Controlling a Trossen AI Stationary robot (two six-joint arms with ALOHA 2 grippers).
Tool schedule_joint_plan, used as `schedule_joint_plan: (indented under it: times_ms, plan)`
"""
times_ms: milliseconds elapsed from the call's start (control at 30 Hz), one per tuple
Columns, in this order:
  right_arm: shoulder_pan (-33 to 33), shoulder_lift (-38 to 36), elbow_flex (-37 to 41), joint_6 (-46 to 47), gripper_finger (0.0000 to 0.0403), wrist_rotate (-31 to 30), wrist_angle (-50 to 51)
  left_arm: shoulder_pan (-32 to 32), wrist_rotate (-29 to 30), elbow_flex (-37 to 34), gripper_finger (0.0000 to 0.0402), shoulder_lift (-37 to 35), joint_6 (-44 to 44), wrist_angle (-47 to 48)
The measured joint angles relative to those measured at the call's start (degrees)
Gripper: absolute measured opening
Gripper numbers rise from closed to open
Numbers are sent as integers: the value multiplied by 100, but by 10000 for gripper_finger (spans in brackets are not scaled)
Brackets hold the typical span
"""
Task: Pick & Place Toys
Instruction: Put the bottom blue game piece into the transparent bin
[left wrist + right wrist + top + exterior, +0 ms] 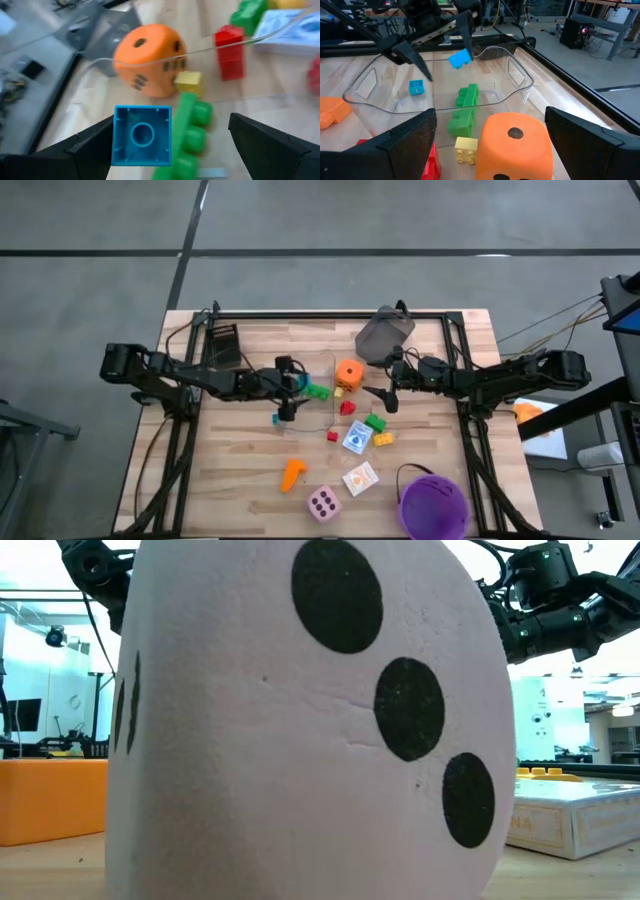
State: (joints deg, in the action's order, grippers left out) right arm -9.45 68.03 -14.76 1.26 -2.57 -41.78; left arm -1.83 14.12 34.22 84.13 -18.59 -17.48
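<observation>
The left gripper [291, 380] hangs over the clear tray [520, 75] mid-worktop, fingers wide apart; a blue brick [142, 135] sits between them, whether gripped I cannot tell. The right gripper [386, 397] waits open beside the orange die [349, 372]. No card print is legible.

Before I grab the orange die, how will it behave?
Probably light and squashy: the orange die looks like foam. Rounded corners may let it tumble if nudged. Nearly as wide as the open right gripper, it could slip.
</observation>
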Motion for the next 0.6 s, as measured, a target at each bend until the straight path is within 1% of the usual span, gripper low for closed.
schedule_joint_plan:
  times_ms: [133, 267, 333, 400, 467, 600]
  plan:
    - [0, 0, 0, 0, 368, 0, 2, 0, 263, 6, 371, -98, -251, -66]
    - [0, 0, 2, 0, 368, -1, 14, 0, 283, 198, 369, -181, -265, 135]
    - [0, 0, 2, -2, 368, 0, 26, 0, 283, 287, 359, -183, -268, 224]
    - [0, 0, 2, -4, 368, 0, 37, 0, 268, 362, 340, -181, -266, 331]
    - [0, 0, 2, -6, 368, 0, 40, 0, 242, 437, 313, -181, -262, 461]
    - [0, 0, 2, -7, 368, 0, 42, 0, 218, 561, 233, -181, -261, 751]
